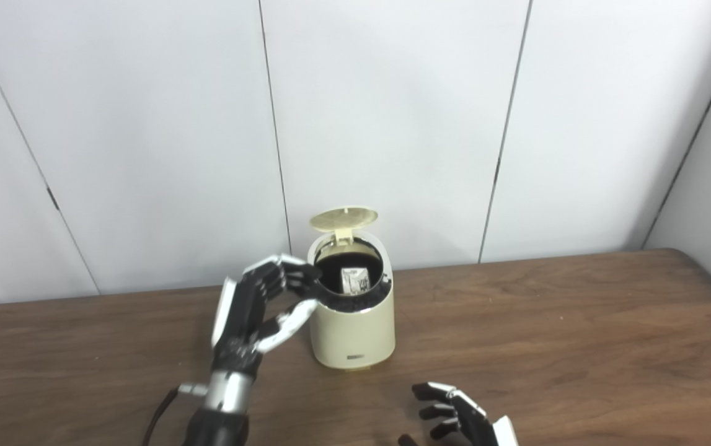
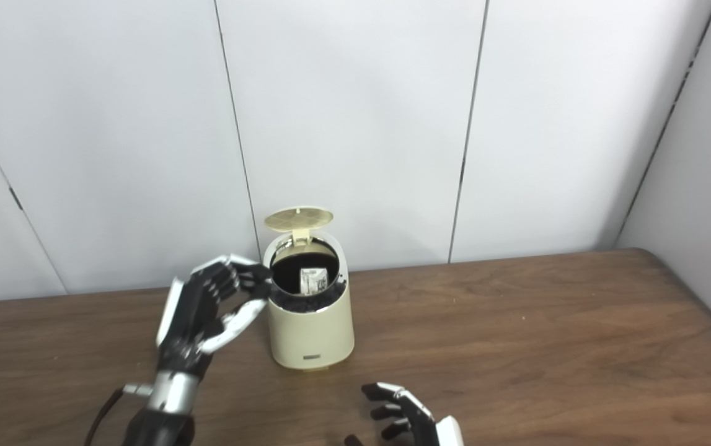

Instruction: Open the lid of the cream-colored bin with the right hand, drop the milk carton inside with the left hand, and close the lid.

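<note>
Left eye view: the milk carton (image 1: 354, 280) is seen inside the cream-colored bin (image 1: 353, 328) on the desk (image 1: 578, 347), its lid (image 1: 343, 218) raised. The left hand (image 1: 259, 310) is held curled and empty beside the rim.

Right eye view: the right hand (image 2: 408, 415) is held low, fingers apart, empty.

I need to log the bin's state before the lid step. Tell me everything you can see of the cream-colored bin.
The cream-colored bin is a small, smooth, plastic-looking cylinder standing upright on the wooden table near the wall. Its round hinged lid is flipped up at the back. The dark interior holds the milk carton. A small label sits low on its front. The left hand is at its rim.
</note>
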Motion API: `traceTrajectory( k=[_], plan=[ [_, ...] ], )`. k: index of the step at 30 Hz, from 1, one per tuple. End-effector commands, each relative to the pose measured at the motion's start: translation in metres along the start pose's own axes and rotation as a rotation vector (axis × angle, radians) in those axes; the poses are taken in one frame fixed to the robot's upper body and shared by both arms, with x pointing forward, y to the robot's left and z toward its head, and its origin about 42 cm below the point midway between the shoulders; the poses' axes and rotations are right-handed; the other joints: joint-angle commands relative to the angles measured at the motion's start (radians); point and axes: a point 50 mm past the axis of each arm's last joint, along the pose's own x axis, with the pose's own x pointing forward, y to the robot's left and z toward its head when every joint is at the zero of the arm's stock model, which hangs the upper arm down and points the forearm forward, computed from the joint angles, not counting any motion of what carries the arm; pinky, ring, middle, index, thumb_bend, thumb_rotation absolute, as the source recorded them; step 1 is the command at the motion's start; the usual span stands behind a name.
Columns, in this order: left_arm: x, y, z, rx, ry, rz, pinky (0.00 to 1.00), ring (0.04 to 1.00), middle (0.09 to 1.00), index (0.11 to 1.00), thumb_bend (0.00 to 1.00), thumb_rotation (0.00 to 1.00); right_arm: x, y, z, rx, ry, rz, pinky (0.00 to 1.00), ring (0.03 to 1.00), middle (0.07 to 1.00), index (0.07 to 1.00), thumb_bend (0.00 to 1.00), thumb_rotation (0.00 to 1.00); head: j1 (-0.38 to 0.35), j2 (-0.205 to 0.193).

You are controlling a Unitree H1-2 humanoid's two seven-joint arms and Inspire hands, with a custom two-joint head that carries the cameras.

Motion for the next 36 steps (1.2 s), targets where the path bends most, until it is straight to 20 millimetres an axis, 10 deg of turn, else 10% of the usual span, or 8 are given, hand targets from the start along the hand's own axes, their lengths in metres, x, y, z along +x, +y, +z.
traceTrajectory(
  k=[1,15,23,36],
  plan=[
    [0.02,0.001,0.029,-0.054,-0.142,-0.016,0.6,0.706,0.743,0.755,0.53,0.79,0.007,-0.005,-0.008,-0.017,-0.039,0.007,0.46,0.617,0.706,0.677,0.25,0.1,0.009,-0.008],
    [-0.036,0.033,0.037,-0.068,-0.158,0.104,0.65,0.693,0.707,0.713,0.45,0.63,0.05,-0.016,-0.036,-0.035,-0.134,-0.022,0.49,0.647,0.689,0.678,0.27,0.07,0.052,-0.086],
    [-0.139,0.035,-0.013,0.005,0.188,0.15,0.72,0.774,0.798,0.801,0.39,0.67,0.125,-0.071,0.053,-0.162,-0.503,-0.145,0.57,0.722,0.751,0.725,0.32,0.46,0.035,-0.103],
    [-0.151,0.012,-0.032,0.008,0.279,0.183,0.77,0.8,0.822,0.84,0.38,0.8,0.175,-0.111,0.15,-0.379,-0.66,-0.085,0.68,0.808,0.828,0.812,0.45,0.77,0.031,-0.095]
  ],
)
